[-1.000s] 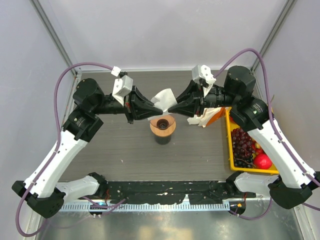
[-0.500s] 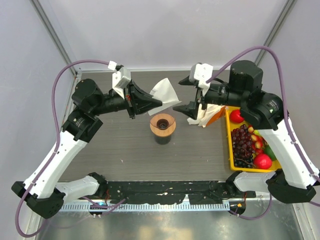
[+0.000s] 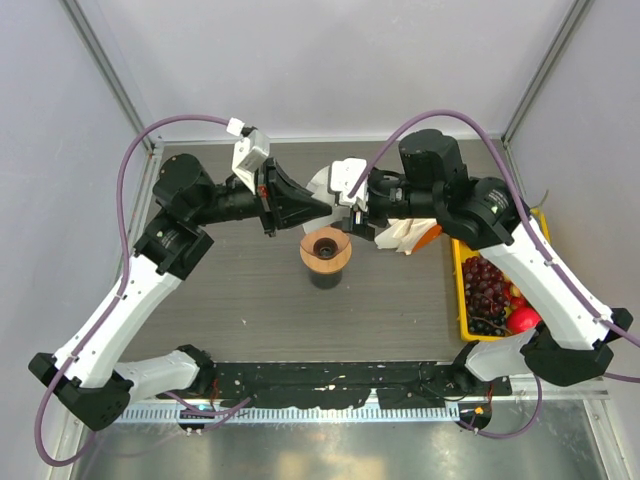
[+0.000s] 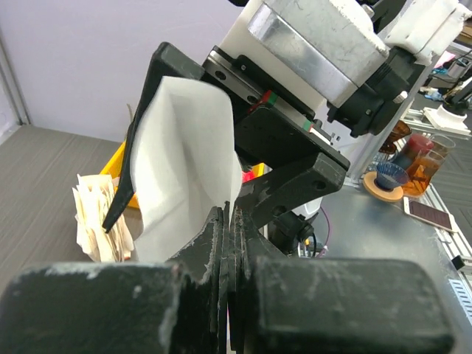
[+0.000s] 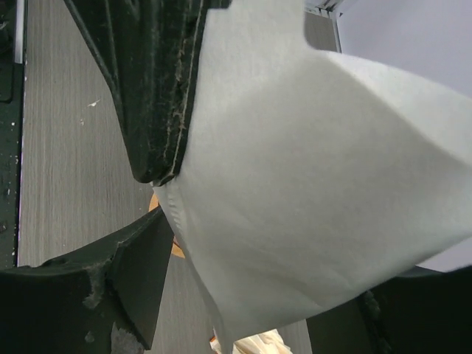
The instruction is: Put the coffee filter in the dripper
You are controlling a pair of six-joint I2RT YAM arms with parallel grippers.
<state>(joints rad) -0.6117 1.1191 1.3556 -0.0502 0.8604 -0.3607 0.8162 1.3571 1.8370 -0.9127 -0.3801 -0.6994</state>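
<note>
The coffee filter (image 3: 321, 183), a thin white paper cone, hangs in the air just above and behind the dripper (image 3: 325, 252), which stands mid-table with its tan wooden ring and dark centre. My left gripper (image 3: 322, 209) is shut on the filter's edge; the left wrist view shows the paper (image 4: 184, 162) pinched between the closed jaws (image 4: 228, 215). My right gripper (image 3: 338, 200) is open and its fingers (image 5: 118, 284) straddle the filter (image 5: 310, 169) without clamping it. A sliver of the dripper's ring (image 5: 177, 248) shows below the paper.
A ruffled bunch of white filters (image 3: 405, 235) lies right of the dripper, also in the left wrist view (image 4: 99, 217). A yellow fruit tray (image 3: 458, 290) with grapes (image 3: 486, 284) and red fruit sits along the right edge. Metal frame posts rise at the back corners.
My right arm has swung left and its open jaws now surround the filter. My left gripper has kept hold of the filter and shifted it slightly back, away from the dripper.
</note>
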